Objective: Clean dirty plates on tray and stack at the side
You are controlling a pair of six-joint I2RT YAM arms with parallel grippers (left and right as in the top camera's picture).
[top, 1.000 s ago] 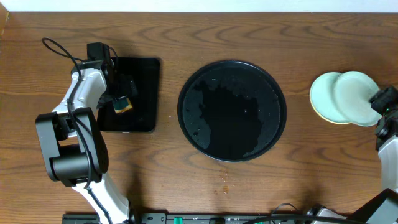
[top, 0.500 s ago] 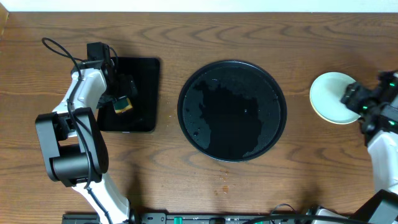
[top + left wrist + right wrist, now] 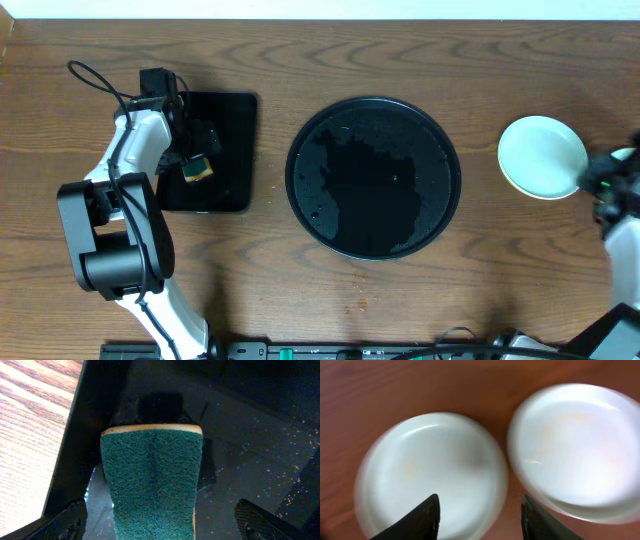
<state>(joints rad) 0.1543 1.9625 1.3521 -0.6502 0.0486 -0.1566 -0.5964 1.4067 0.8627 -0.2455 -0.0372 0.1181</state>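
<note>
The round black tray [image 3: 372, 180] lies mid-table, glossy with wet streaks and no plate on it. A pale plate [image 3: 541, 156] lies on the table at the right, with a yellowish rim showing under its lower edge. The blurred right wrist view shows two pale plates side by side, one at the left [image 3: 425, 467] and one at the right [image 3: 575, 445]. My right gripper [image 3: 485, 520] is half open above them and holds nothing; it also shows in the overhead view [image 3: 608, 180] at the plate's right edge. My left gripper [image 3: 162, 527] is open around a green sponge [image 3: 152, 480].
The sponge [image 3: 200, 170] lies on a smaller rectangular black tray [image 3: 225, 190] at the left, under the left arm. Bare wooden table surrounds both trays. The right arm's base stands at the bottom edge.
The right gripper moved over the plates and then drew back to the right. The two offset plates overhead now lie apart. The left arm has not moved.
</note>
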